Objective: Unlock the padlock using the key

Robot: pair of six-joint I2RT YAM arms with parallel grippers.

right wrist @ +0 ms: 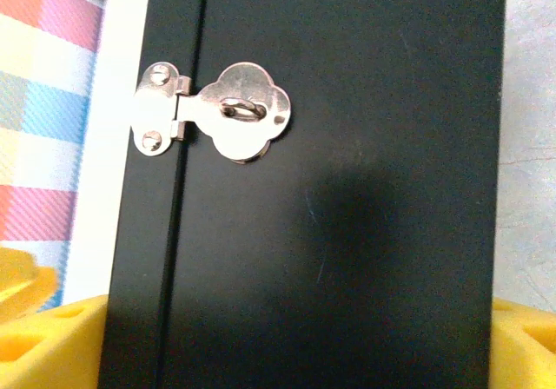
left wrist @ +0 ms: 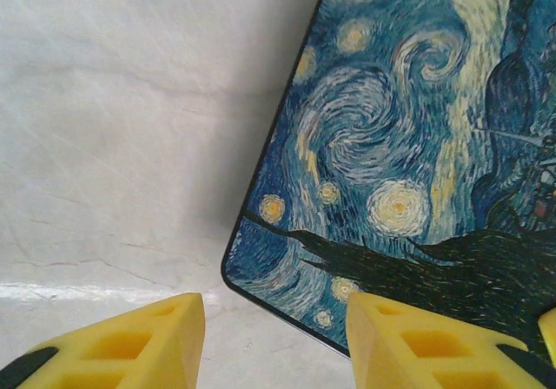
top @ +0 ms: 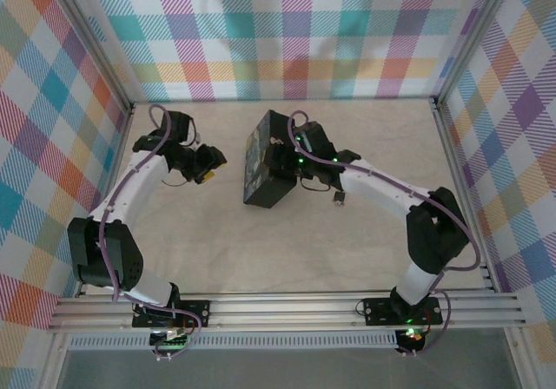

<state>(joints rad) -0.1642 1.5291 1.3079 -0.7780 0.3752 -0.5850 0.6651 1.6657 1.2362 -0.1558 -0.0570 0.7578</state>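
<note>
A pale marble-patterned bench sits inside plaid walls of pastel checks, with an aluminium rail along its near edge where two white-and-black arms are bolted; the left arm curves up the left side and the right arm bends in from the right, both reaching toward the middle; there a dark box stands on edge, its broad face printed with a swirling blue-and-yellow night sky turned toward the left arm, its black sides facing up and right; the right gripper is at the box's right side, and the right wrist view shows its yellow fingers spread wide at either side of the black wall, apparently pressed against it and clasping the box; the left gripper hangs just left of the box without touching it, and the left wrist view shows its yellow fingers parted with nothing between them, above bare bench and a rounded corner of the painted face; on the black wall a shiny clover-shaped hasp lies folded over a small staple loop, hinged across the lid seam with two screws; the padlock, a tiny grey speck too small to show detail, lies on the bench just right of the box's near corner, beside the right forearm and apart from the box.
</note>
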